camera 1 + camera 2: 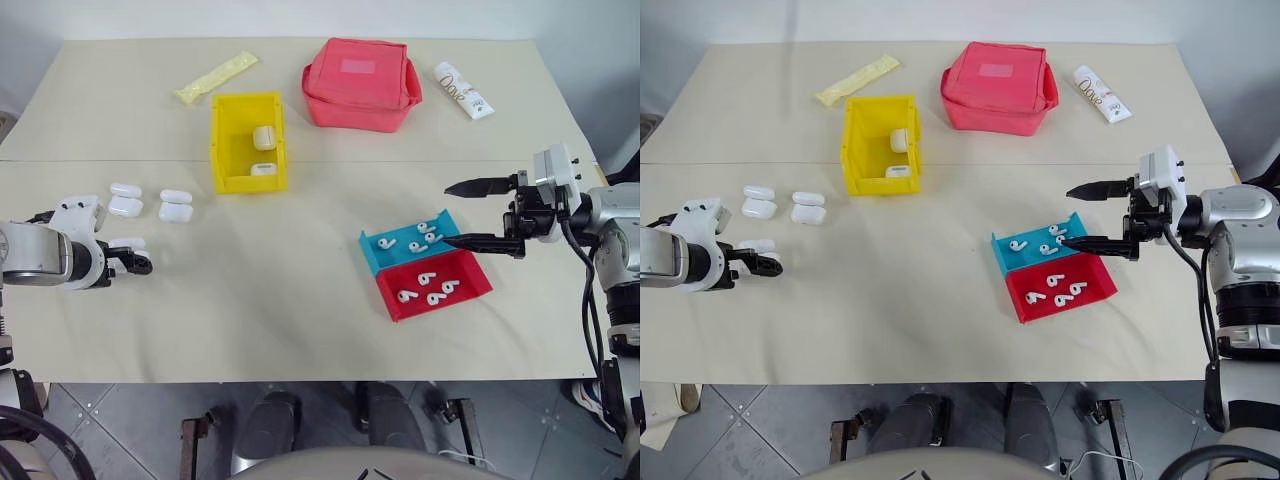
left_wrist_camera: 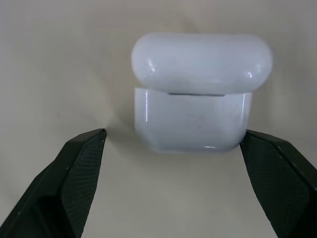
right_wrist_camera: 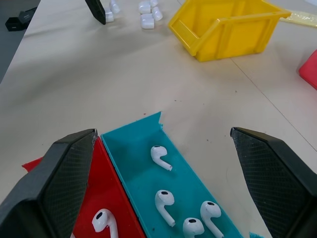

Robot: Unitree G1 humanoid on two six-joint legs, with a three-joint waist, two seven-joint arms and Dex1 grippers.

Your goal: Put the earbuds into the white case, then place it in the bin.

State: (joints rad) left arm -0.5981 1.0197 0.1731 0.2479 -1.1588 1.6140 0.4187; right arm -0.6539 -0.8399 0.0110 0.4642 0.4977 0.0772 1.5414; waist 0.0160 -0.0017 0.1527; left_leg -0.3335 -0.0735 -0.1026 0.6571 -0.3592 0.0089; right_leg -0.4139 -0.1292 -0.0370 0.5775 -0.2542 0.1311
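White case (image 2: 192, 94) stood with its lid up on the table, between the left gripper's (image 2: 173, 144) wide-spread fingers. Squeezing low on the body, clear of the lid, looked wisest. The right gripper (image 1: 478, 213) hung wide over the blue tray's (image 3: 136, 136) earbuds (image 3: 161, 156).

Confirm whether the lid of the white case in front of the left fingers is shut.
No. In the left wrist view the white case has its lid swung open, standing above the body.
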